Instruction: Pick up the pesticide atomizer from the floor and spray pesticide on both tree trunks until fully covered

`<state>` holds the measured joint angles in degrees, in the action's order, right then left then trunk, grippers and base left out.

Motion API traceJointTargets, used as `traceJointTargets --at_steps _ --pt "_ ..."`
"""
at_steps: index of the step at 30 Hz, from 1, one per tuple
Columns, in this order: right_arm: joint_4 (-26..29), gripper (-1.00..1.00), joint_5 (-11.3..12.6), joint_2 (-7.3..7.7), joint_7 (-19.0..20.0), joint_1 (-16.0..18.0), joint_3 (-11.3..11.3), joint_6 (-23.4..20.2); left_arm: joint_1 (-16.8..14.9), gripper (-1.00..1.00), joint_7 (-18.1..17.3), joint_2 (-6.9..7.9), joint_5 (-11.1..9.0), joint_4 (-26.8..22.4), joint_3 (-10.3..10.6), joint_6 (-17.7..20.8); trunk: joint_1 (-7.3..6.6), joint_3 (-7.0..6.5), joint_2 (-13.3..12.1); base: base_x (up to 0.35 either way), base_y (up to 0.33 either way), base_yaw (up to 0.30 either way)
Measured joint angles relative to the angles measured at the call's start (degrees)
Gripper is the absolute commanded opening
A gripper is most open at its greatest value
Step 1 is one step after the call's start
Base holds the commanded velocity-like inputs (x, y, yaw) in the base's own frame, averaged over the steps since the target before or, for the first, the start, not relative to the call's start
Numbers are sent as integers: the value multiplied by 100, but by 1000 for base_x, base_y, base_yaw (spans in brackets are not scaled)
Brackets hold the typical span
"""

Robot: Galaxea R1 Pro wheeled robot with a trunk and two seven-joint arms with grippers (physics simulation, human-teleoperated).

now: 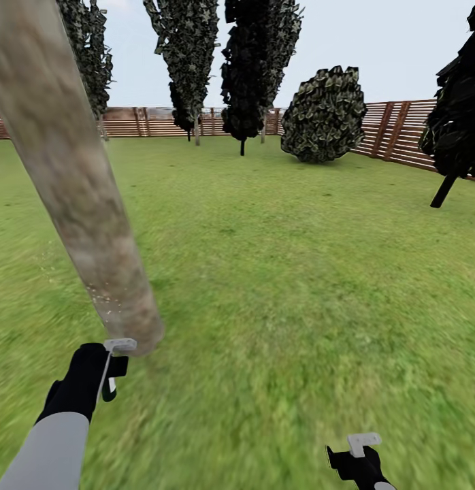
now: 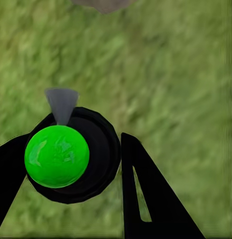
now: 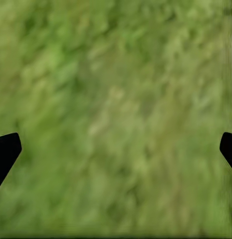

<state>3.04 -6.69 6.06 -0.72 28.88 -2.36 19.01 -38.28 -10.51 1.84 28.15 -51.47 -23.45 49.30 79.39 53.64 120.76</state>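
Grass of the floor (image 1: 299,286) is seen under 2 end effectors and 1 thick pale tree trunk (image 1: 74,184), which is tilted across the head view. 1 pesticide atomizer (image 2: 71,154) is clamped between the fingers of the left end effector (image 1: 105,374), its long axis lying along the fingers and its grey nozzle aimed at the trunk base close ahead. The right end effector (image 3: 116,149) is spread wide over grass, nothing between its fingertips.

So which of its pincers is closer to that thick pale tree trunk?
The left. The left pincer, holding the atomizer, sits just short of the trunk's base; the right pincer hangs well off to the side over grass.
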Motion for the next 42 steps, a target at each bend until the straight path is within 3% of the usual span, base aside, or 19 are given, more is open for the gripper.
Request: traceJointTargets --at_steps 7,22,30,42 --pt "7 100 3 0 0 0 0 0 0 -100 7 19 -3 -11 -34 1 0 0 0 -4 -277 21" --pt "15 100 6 -1 0 2 0 0 2 -100 -1 28 -3 -14 -41 2 -1 0 0 10 -277 264" --pt "15 100 5 -1 0 1 0 0 1 -100 -1 22 -4 -7 -42 2 -2 0 0 165 -248 254" --pt "17 100 5 0 0 0 0 0 0 -100 0 10 -7 -3 -40 1 -2 0 0 217 -211 16"
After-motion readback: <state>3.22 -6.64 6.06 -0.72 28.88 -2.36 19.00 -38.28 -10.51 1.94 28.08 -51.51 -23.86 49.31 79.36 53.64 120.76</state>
